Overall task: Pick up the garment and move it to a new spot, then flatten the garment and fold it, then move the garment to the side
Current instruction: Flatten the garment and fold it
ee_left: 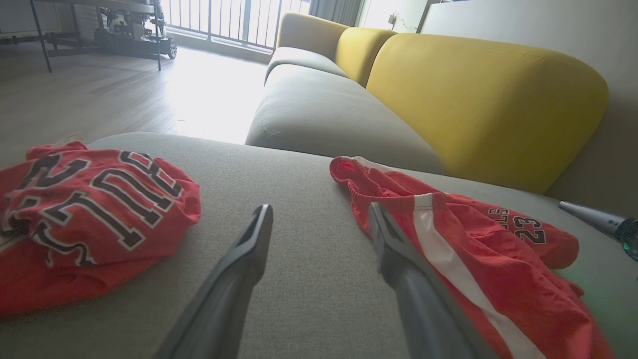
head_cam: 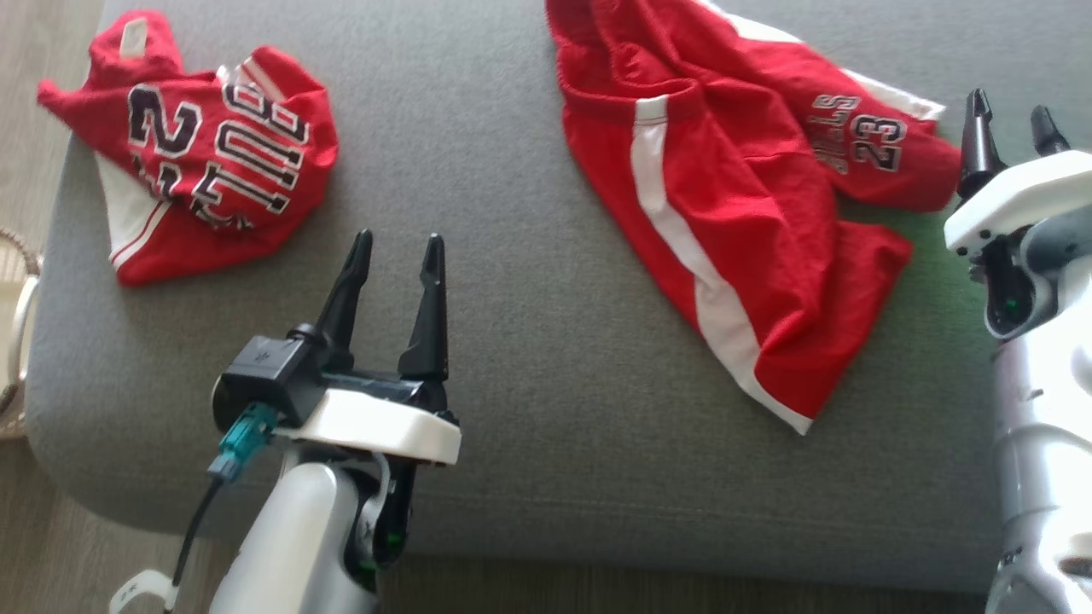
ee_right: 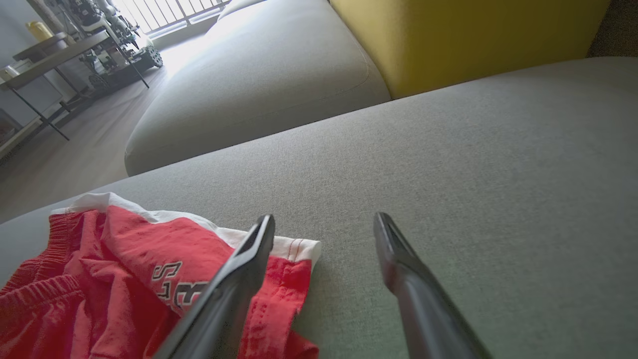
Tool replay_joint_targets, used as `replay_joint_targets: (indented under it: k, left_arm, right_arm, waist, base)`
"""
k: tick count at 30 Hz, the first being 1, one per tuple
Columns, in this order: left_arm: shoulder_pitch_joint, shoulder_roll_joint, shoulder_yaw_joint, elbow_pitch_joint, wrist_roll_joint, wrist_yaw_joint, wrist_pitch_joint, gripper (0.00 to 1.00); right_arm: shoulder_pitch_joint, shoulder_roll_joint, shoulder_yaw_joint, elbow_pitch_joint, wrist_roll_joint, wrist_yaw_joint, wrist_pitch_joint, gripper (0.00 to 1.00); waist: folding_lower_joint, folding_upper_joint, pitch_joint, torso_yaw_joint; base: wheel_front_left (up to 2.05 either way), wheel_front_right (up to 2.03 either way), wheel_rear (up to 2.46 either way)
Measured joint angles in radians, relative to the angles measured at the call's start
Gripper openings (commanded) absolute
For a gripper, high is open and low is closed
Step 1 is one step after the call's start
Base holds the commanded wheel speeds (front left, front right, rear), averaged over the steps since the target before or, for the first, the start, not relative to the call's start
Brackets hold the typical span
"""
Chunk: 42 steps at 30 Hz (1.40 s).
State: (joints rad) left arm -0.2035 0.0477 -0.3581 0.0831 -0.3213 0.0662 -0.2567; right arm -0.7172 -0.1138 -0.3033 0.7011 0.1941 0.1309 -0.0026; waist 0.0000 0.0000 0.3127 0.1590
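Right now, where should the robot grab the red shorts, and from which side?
Probably the white-trimmed hem of the leg printed 23, coming from the robot's right. That edge of the red shorts lies free at the garment's outer corner on the grey cushion, just beside the right gripper, whose fingers are open.

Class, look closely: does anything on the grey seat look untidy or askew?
Yes. The red jersey lies bunched at the seat's left corner, lettering skewed; the red shorts lie rumpled on the right, unflattened.
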Motion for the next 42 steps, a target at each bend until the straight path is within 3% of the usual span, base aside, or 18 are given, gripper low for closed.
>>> replay_joint_targets:
  k: [15,16,17,21,32,42]
  left_arm:
    - [-0.04,-0.002,-0.051,-0.007,-0.017,0.017,0.0,1.0]
    - [-0.046,-0.002,-0.051,-0.007,-0.017,0.021,0.0,1.0]
    - [-0.053,-0.002,-0.052,-0.007,-0.017,0.022,0.0,1.0]
    - [-0.061,-0.003,-0.056,-0.007,-0.027,0.022,0.0,1.0]
    - [-0.068,-0.005,-0.083,-0.009,-0.044,0.023,0.0,1.0]
    - [-0.092,-0.006,-0.116,-0.023,-0.069,0.032,0.0,1.0]
  right_arm:
    - [-0.137,-0.082,0.114,0.248,-0.026,0.0,0.002,1.0]
    - [-0.147,-0.086,0.126,0.253,-0.025,0.0,0.0,0.38]
    - [-0.157,-0.088,0.142,0.258,-0.02,0.0,-0.006,0.0]
    - [-0.174,-0.1,0.168,0.269,-0.008,0.0,-0.04,0.0]
    - [-0.339,-0.232,0.206,0.275,-0.004,0.0,-0.127,0.0]
    - [-0.589,-0.332,0.168,0.318,-0.144,0.0,-0.201,0.0]
  waist:
    - [0.0,0.0,0.08,0.049]
    - [0.0,0.0,0.083,0.052]
    - [0.0,0.0,0.085,0.054]
    - [0.0,0.0,0.089,0.062]
    - [0.0,0.0,0.109,0.1]
    - [0.0001,0.0,0.161,0.152]
  base:
    - [0.0,0.0,0.0]
    - [0.0,0.0,0.0]
    - [0.0,0.0,0.0]
    - [0.0,0.0,0.0]
    - [0.0,0.0,0.0]
    - [0.0,0.0,0.0]
